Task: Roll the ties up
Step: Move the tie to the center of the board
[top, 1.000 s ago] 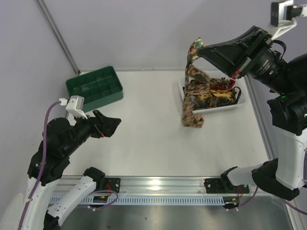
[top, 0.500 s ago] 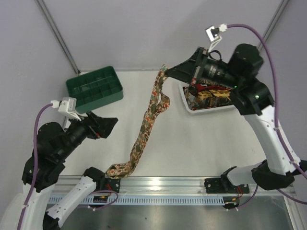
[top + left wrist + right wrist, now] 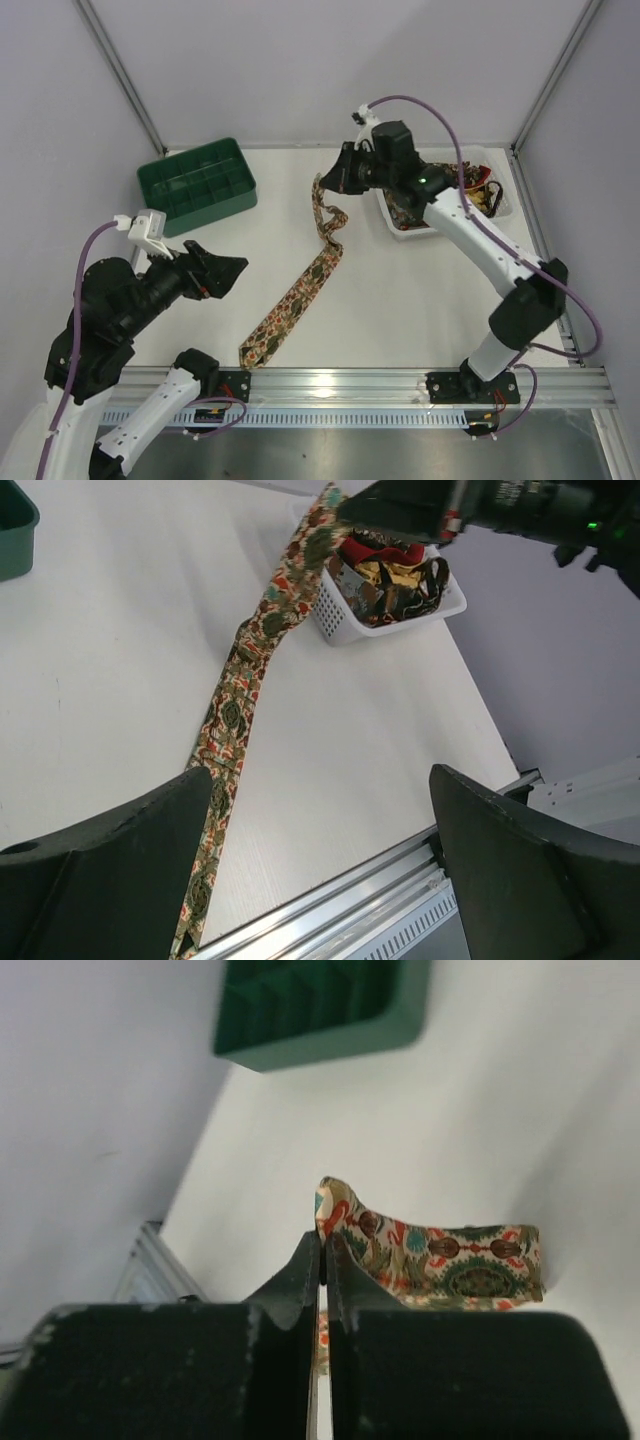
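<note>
A long floral tie (image 3: pixel 300 290) in cream, green and red lies stretched diagonally on the white table, its wide pointed end near the front rail. My right gripper (image 3: pixel 326 180) is shut on the tie's narrow end (image 3: pixel 335 1210) and holds it well above the table. The tie also shows in the left wrist view (image 3: pixel 240 700). More ties (image 3: pixel 440 200) lie heaped in the white tray (image 3: pixel 398 228). My left gripper (image 3: pixel 235 268) is open and empty, hovering left of the tie's lower half.
A green compartmented crate (image 3: pixel 198 186) stands at the back left. The aluminium rail (image 3: pixel 340 382) runs along the table's near edge. Grey walls close the back and sides.
My right gripper has swung left and down from the tray, pulling one tie out and laying it along the table. The left arm has barely moved.
</note>
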{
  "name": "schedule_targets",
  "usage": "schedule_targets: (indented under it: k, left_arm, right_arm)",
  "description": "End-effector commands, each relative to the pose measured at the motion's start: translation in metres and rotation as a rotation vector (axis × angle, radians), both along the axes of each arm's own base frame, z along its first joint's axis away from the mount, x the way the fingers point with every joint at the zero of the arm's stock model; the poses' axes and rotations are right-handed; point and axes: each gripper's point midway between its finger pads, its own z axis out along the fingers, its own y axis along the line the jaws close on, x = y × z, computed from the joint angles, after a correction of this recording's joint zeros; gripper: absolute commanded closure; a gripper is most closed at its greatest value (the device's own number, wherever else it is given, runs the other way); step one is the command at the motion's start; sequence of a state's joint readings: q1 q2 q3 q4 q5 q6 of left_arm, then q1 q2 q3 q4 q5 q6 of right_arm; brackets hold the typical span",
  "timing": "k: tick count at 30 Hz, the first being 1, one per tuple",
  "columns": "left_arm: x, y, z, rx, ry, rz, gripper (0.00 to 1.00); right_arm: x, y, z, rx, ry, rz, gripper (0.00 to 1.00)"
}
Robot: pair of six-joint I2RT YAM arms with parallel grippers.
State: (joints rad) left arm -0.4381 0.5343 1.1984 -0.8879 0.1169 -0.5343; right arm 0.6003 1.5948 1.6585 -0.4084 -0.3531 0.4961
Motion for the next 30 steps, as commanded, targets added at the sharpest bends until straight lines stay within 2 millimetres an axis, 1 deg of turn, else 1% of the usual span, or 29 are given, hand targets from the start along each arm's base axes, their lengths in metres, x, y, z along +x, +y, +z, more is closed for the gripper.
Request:
schedule_targets:
  k: [1, 2, 3, 4, 5, 6, 7, 8, 9, 10, 11, 12, 13, 14, 15, 16, 17, 18, 19, 20, 21, 22, 24, 26, 27, 28, 29, 30]
  left_arm:
    - [0.000, -0.006, -0.012, 0.001, 0.061, -0.023, 0.04]
    - [0.000, -0.006, -0.012, -0.001, 0.059, -0.024, 0.04]
    - [0.000, -0.006, -0.012, -0.002, 0.062, -0.023, 0.04]
    - [0.001, -0.007, -0.014, -0.002, 0.069, -0.023, 0.04]
    - [0.001, -0.007, -0.015, -0.001, 0.072, -0.024, 0.04]
    - [0.002, -0.008, -0.015, 0.000, 0.073, -0.026, 0.04]
    - [0.002, -0.008, -0.015, 0.003, 0.075, -0.028, 0.04]
    - [0.004, -0.009, -0.016, 0.008, 0.080, -0.030, 0.04]
    - [0.004, -0.009, -0.016, 0.010, 0.077, -0.031, 0.04]
    - [0.005, -0.009, -0.017, 0.013, 0.080, -0.028, 0.04]
    - [0.006, -0.009, -0.017, 0.017, 0.080, -0.026, 0.04]
    - [0.007, -0.009, -0.019, 0.025, 0.082, -0.026, 0.04]
    - [0.007, -0.008, -0.018, 0.029, 0.078, -0.024, 0.04]
    - [0.007, -0.007, -0.019, 0.037, 0.080, -0.020, 0.04]
    - [0.009, -0.006, -0.020, 0.047, 0.081, -0.019, 0.04]
    - [0.009, -0.006, -0.021, 0.053, 0.085, -0.018, 0.04]
    - [0.009, -0.006, -0.022, 0.058, 0.087, -0.018, 0.04]
    - [0.010, -0.006, -0.023, 0.062, 0.090, -0.019, 0.04]
    - [0.010, -0.006, -0.024, 0.064, 0.092, -0.021, 0.04]
    - [0.011, -0.007, -0.025, 0.064, 0.095, -0.020, 0.04]
    - [0.012, -0.009, -0.027, 0.063, 0.101, -0.027, 0.03]
    - [0.013, -0.010, -0.029, 0.063, 0.110, -0.031, 0.04]
    - [0.014, -0.013, -0.033, 0.052, 0.127, -0.036, 0.03]
    - [0.015, -0.015, -0.034, 0.049, 0.134, -0.044, 0.04]
    - [0.015, -0.016, -0.035, 0.047, 0.141, -0.045, 0.04]
    - [0.015, -0.016, -0.035, 0.047, 0.141, -0.045, 0.03]
    - [0.015, -0.016, -0.034, 0.047, 0.141, -0.045, 0.03]
    - [0.014, -0.016, -0.032, 0.044, 0.136, -0.047, 0.03]
  right_arm:
    - [0.056, -0.002, -0.034, -0.072, -0.047, -0.200, 0.97]
    - [0.072, 0.009, -0.070, -0.109, 0.021, -0.207, 0.87]
    - [0.080, 0.016, -0.065, -0.118, 0.028, -0.206, 0.71]
    - [0.086, 0.026, -0.074, -0.165, 0.047, -0.212, 0.56]
    - [0.098, 0.032, -0.125, -0.280, 0.127, -0.229, 0.24]
    - [0.085, 0.017, -0.162, -0.436, 0.248, -0.240, 0.13]
    - [0.098, 0.022, -0.125, -0.413, 0.213, -0.277, 0.04]
    - [0.080, 0.005, -0.148, -0.547, 0.297, -0.283, 0.03]
    - [0.077, 0.007, -0.161, -0.610, 0.300, -0.265, 0.03]
    - [0.062, 0.013, -0.161, -0.670, 0.265, -0.215, 0.03]
    - [0.046, 0.013, -0.164, -0.722, 0.249, -0.175, 0.04]
    - [0.035, 0.017, -0.135, -0.686, 0.171, -0.157, 0.04]
    - [0.010, 0.009, -0.161, -0.756, 0.199, -0.118, 0.05]
    - [-0.002, 0.023, -0.155, -0.713, 0.148, -0.097, 0.06]
    - [-0.022, 0.022, -0.118, -0.607, 0.108, -0.064, 0.09]
    - [-0.047, 0.015, -0.154, -0.630, 0.182, -0.013, 0.18]
    - [-0.065, 0.039, -0.146, -0.501, 0.192, 0.073, 0.28]
    - [-0.084, 0.045, -0.146, -0.449, 0.209, 0.131, 0.38]
    - [-0.100, 0.052, -0.139, -0.398, 0.207, 0.183, 0.51]
    - [-0.129, 0.066, -0.151, -0.377, 0.236, 0.266, 0.53]
    - [-0.141, 0.073, -0.155, -0.368, 0.245, 0.309, 0.53]
    - [-0.152, 0.081, -0.165, -0.369, 0.265, 0.353, 0.52]
    - [-0.176, 0.099, -0.170, -0.355, 0.265, 0.443, 0.53]
    - [-0.182, 0.115, -0.180, -0.342, 0.262, 0.477, 0.59]
    - [-0.188, 0.124, -0.185, -0.333, 0.283, 0.490, 0.66]
    - [-0.189, 0.129, -0.190, -0.331, 0.297, 0.501, 0.76]
    - [-0.190, 0.136, -0.211, -0.352, 0.335, 0.512, 0.77]
    - [-0.190, 0.144, -0.212, -0.350, 0.331, 0.516, 0.76]
